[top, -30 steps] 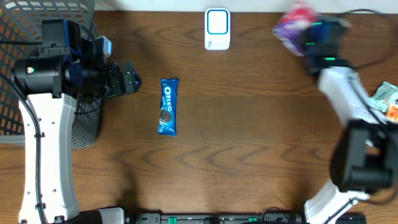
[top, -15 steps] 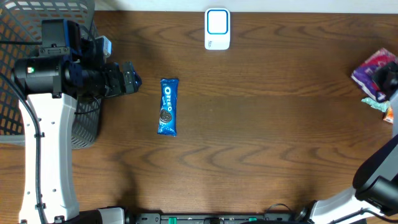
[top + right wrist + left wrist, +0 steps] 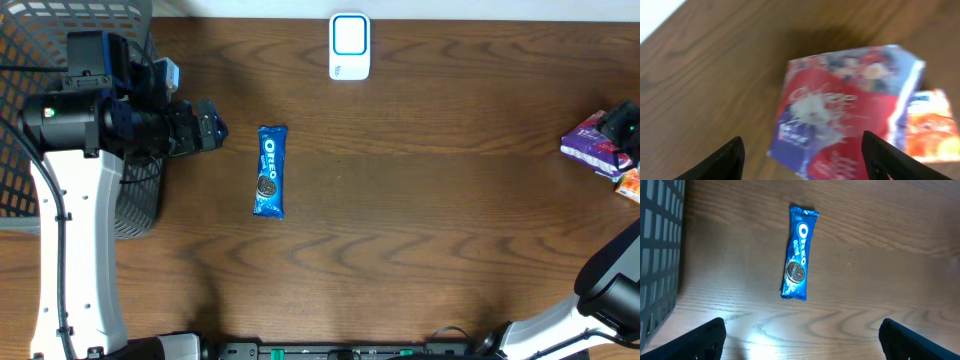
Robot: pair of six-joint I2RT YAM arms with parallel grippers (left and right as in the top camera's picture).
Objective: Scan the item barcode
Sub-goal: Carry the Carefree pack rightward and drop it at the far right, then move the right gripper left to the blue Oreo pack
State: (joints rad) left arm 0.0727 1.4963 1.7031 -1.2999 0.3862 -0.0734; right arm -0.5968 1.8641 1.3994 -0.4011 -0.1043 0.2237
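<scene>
A white barcode scanner (image 3: 349, 46) with a blue window lies at the table's back edge. A blue Oreo packet (image 3: 271, 170) lies lengthwise left of centre, also in the left wrist view (image 3: 798, 253). My left gripper (image 3: 215, 128) hovers just left of it, open (image 3: 802, 342), with only bare wood between its fingers. At the far right a purple and red packet (image 3: 590, 140) rests on the table. My right gripper (image 3: 802, 160) stands open above it, fingers (image 3: 727, 160) wide apart around the blurred packet (image 3: 840, 115).
A grey plastic basket (image 3: 30, 60) fills the back left corner behind the left arm. An orange packet (image 3: 630, 185) lies beside the purple one at the right edge, seen too in the right wrist view (image 3: 930, 125). Brown wood stretches between the Oreo packet and the right side.
The right arm swung from beside the scanner to the far right edge with the purple packet, then its jaws spread and the packet settled onto the table. The left arm stayed still.
</scene>
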